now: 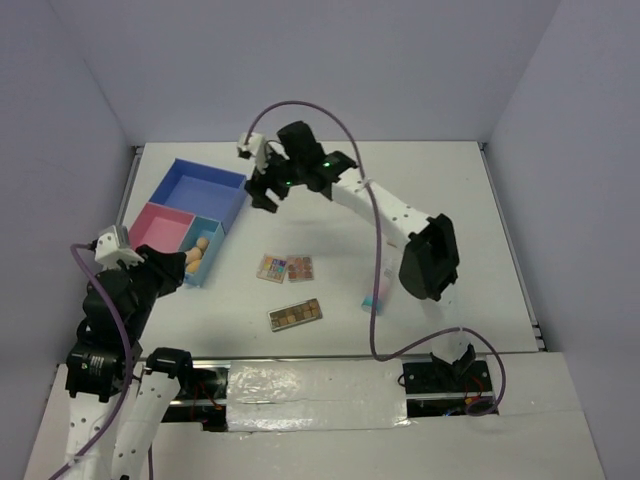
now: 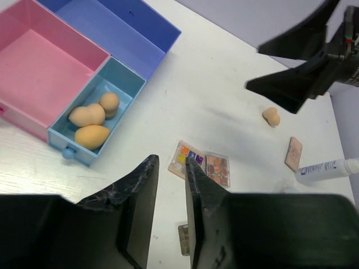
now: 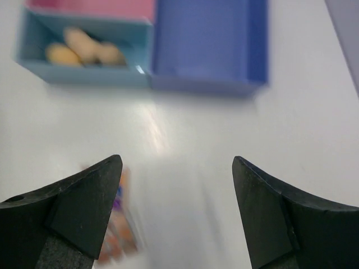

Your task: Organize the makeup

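Three peach sponges (image 2: 90, 120) lie in the teal compartment of the tray (image 1: 205, 190). A fourth sponge (image 2: 271, 116) lies loose on the table, under my right gripper (image 1: 264, 192). That gripper is wide open and empty and hovers right of the blue compartment (image 3: 207, 39). Two square palettes (image 1: 285, 268) lie side by side mid-table, with a long palette (image 1: 295, 315) nearer me. A beige compact (image 2: 293, 153) and a white tube (image 2: 325, 168) lie to the right. My left gripper (image 2: 169, 162) is empty, its jaws a narrow gap apart, beside the teal compartment.
The pink compartment (image 2: 39, 61) and the blue compartment (image 2: 112, 33) hold nothing. The right arm (image 1: 425, 255) stretches over the table's right half and hides part of the tube (image 1: 376, 292). Grey walls close the table on three sides.
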